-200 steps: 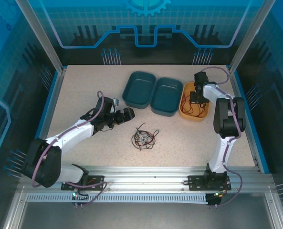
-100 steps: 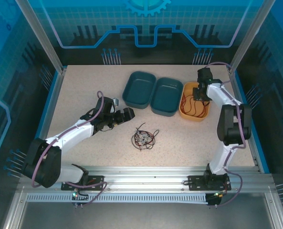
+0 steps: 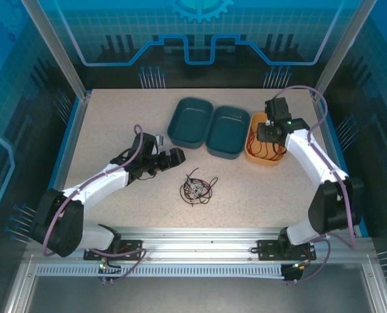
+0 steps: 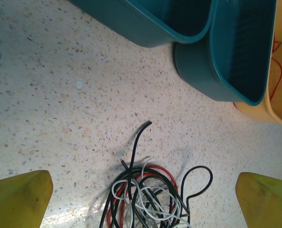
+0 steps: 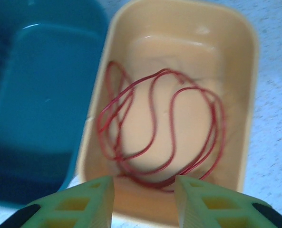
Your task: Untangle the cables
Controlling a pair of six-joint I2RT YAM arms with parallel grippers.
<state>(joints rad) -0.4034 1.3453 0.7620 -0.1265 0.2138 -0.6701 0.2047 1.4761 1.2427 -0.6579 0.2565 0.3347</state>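
Two lots of cable lie well apart. One red cable [image 5: 152, 114] rests alone on the floor of the orange tray [image 5: 193, 52], thrown in several loose, overlapping loops. The loops spread about as wide as they are long in the tray, whose long axis runs from the near side of the table [image 3: 115, 124] towards the far side. The tangle [image 3: 197, 189] sits on the bare table near its middle, in front of the two teal trays [image 3: 190, 120] and clear of them. It is a roughly round knot with no clear long axis, made of a black cable [image 4: 140, 142], a thin white cable [image 4: 131, 190] and a red strand [image 4: 152, 169] wound through one another. One black end sticks straight out of it towards the teal trays, and a small black loop bulges out on the side nearer the orange tray. The left gripper [image 3: 178, 156] hangs just beside the tangle, its jaws spread wide and empty. The right gripper [image 5: 144, 199] is over the orange tray, fingers [image 5: 91, 199] moderately apart, nothing between them.
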